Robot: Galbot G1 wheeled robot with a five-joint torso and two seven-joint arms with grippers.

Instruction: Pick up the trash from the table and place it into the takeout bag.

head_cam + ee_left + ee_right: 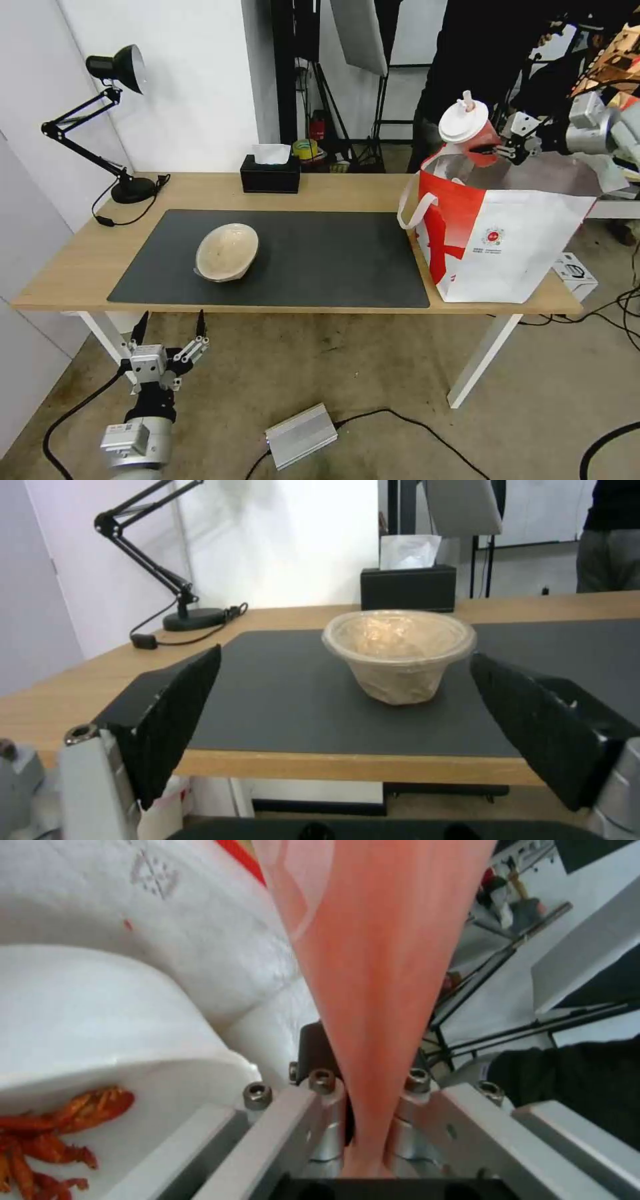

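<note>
My left gripper (170,331) hovered in front of the table (200,190) edge, jaws wide apart and empty, lined up with the beige bowl (227,251) resting on the mat (320,253). On the right, my right gripper (501,150) pinched the red cup (467,130), tilted, over the bag (507,247) mouth; the white bowl (100,1030) of scraps lay inside. I judged the tilted cup might slip or catch the rim and topple the bag.

White walls (193,87) back the room. A black desk lamp (113,100) leans from the far left; dark stands (313,80) crowd the rear. On the stained concrete floor (373,373): black cables (413,420) and 1 silver box (301,436).
</note>
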